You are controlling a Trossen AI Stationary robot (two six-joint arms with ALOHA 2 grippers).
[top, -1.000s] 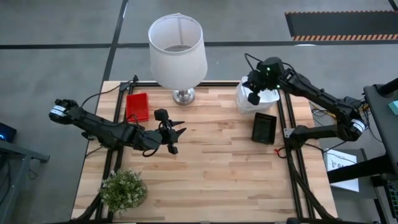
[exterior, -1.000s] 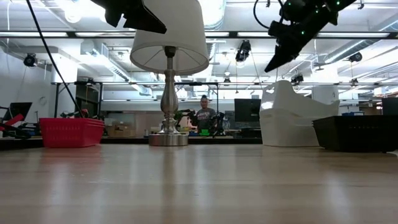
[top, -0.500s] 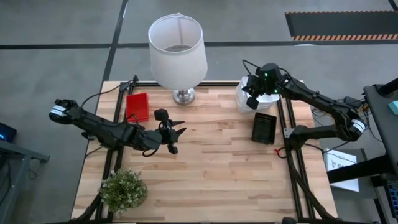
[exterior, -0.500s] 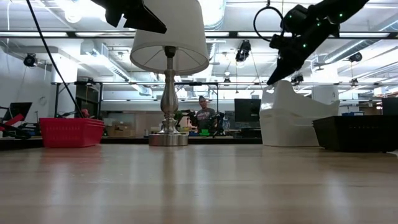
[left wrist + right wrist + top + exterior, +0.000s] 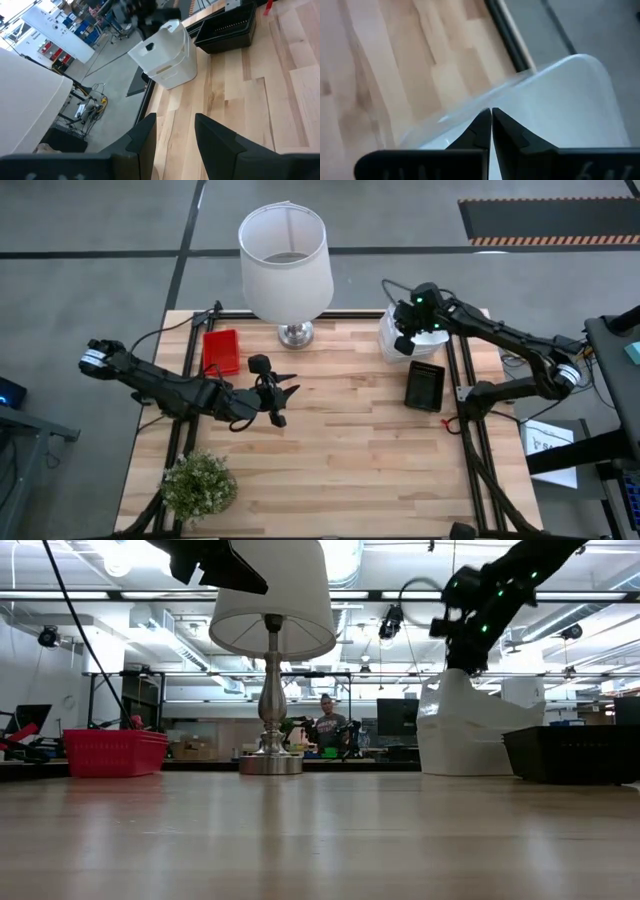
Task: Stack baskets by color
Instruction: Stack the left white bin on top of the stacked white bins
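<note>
While the left arm waits over the left half of the pale wooden plank table [image 5: 330, 450], its left gripper [image 5: 283, 394] hangs above bare boards with the two dark fingers [image 5: 219, 145] standing apart and nothing between them. At the table's left edge lies the red lattice-sided plastic basket stack [image 5: 221, 351], flat on the wood just beside the black frame rail; in the low view it sits at the far left [image 5: 114, 752]. Nearer the front left corner stands a small green potted plant [image 5: 200, 484]. At the back, left of centre, a lamp with a white shade [image 5: 285, 252] rises from a silver metal base [image 5: 294, 334].

Further right, at the back right corner, stands the stack of smooth white plastic baskets [image 5: 392, 340], upright, with two raised handle sides showing in the low view [image 5: 462, 725]. The right gripper [image 5: 406, 343] is directly above this stack, its fingers [image 5: 479, 131] pressed together, tips just over the white rim [image 5: 555, 95]; whether they touch it cannot be told. Just in front of the white stack, close but apart, rests the black lattice-sided plastic basket stack [image 5: 425, 385], along the right edge.
</note>
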